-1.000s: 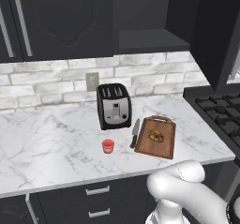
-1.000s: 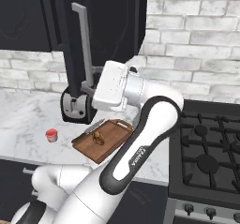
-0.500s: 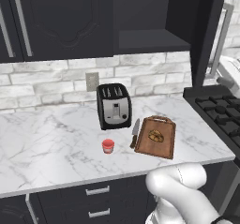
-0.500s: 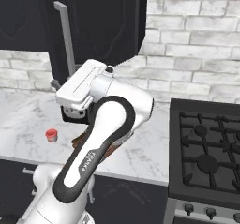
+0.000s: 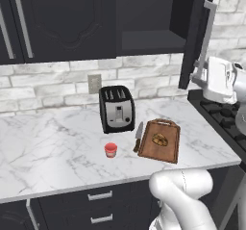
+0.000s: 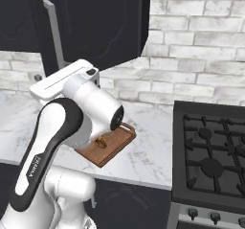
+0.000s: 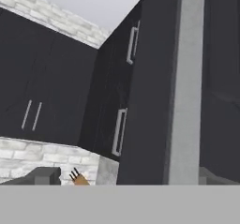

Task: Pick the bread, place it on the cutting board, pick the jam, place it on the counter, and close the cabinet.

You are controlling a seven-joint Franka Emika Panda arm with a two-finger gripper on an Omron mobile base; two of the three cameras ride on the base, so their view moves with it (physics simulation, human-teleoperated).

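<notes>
Cabinet (image 5: 194, 31) door stands ajar, its silver bar handle (image 5: 205, 39) just beside the gripper (image 5: 198, 75); in hand view the handle runs close in front. Can't tell if fingers are apart or together. Bread (image 5: 160, 139) on cutting board (image 5: 168, 149), jam (image 5: 111, 150) on marble counter (image 5: 48, 152), both well below the hand. Toaster (image 5: 116, 108) by brick wall, knife (image 5: 138, 135) beside board. Arm raised, hand at door height.
</notes>
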